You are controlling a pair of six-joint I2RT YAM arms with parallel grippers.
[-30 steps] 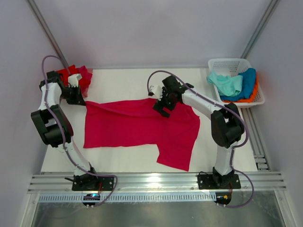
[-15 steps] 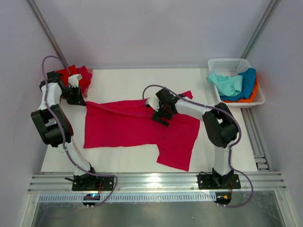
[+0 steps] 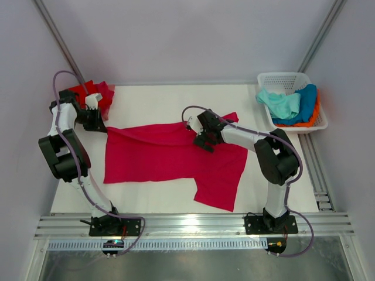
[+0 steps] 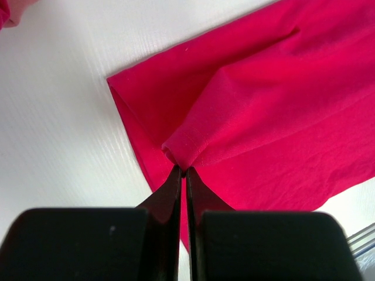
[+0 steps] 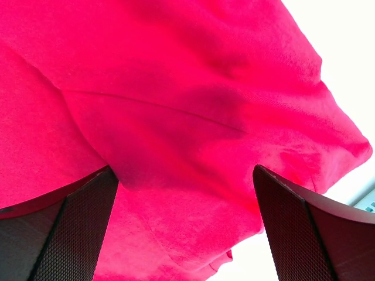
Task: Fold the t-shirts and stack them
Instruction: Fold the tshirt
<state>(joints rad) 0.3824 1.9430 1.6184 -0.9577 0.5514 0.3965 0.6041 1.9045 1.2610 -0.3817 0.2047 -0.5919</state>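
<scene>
At least five t-shirts (image 3: pixel 164 155), one basket (image 3: pixel 284 75)

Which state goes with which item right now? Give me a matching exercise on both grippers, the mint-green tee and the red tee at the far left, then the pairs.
Column one
1. left gripper
2. right gripper
3. mint-green t-shirt
4. red t-shirt

Column two
A. lies in the white basket
B. bunched at the far left corner of the table
C. shut on a fold of the crimson-pink t-shirt
D. open above crimson-pink cloth

Pairs: 1-C, 2-D, 3-A, 4-B
</scene>
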